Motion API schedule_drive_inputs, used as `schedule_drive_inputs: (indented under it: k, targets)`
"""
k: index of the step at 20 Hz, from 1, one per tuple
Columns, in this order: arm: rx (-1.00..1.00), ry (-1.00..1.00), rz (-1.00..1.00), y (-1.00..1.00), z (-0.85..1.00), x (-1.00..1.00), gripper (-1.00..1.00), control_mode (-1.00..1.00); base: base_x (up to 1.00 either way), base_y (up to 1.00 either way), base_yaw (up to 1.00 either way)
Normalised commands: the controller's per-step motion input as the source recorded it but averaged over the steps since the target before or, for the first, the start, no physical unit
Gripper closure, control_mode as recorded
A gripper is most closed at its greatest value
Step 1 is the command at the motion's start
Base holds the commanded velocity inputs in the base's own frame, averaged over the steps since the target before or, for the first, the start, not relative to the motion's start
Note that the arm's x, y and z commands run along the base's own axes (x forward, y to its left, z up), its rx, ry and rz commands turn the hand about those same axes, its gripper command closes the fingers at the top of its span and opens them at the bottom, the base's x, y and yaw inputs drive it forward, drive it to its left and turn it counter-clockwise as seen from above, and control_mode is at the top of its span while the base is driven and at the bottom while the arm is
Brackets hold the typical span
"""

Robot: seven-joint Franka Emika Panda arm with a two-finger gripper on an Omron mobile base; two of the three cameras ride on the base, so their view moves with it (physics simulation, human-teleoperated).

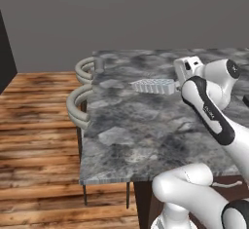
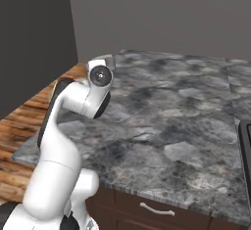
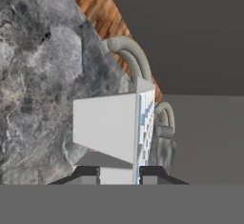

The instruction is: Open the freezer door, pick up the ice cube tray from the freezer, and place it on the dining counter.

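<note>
The ice cube tray [image 1: 154,85], pale grey with blue-tinted cubes, sticks out to the left of my hand over the far part of the dining counter [image 1: 136,135]. My gripper [image 1: 176,83] is shut on the tray's right end, partly hidden by my own forearm. In the hand view the tray [image 3: 112,127] stands on edge between my fingertips [image 3: 157,173], with its flat underside facing left and the cubes facing right. The marble slab [image 3: 33,75] lies under it. I cannot tell whether the tray touches the marble. The right base view shows the counter [image 2: 171,126] beyond my elbow.
Two grey ring-backed stools [image 1: 80,101] [image 1: 86,69] stand at the counter's left edge, over the wood floor [image 1: 39,125]. A dark flat object [image 2: 245,146] lies at the counter's right side. Below the near edge is a drawer front with a handle [image 2: 157,209].
</note>
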Motion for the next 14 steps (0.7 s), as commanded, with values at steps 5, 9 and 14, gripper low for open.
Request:
schedule_drive_inputs:
  k: [5, 9, 14]
  targets:
    - [0.00, 0.00, 0.10, 0.00, -0.70, 0.88, 1.00, -1.00, 0.00, 0.00, 0.00]
    - [0.00, 0.02, 0.14, 0.00, -0.72, 0.80, 1.00, -1.00, 0.00, 0.00, 0.00]
    - [0.00, 0.12, 0.11, 0.00, -0.51, 0.65, 1.00, -1.00, 0.00, 0.00, 0.00]
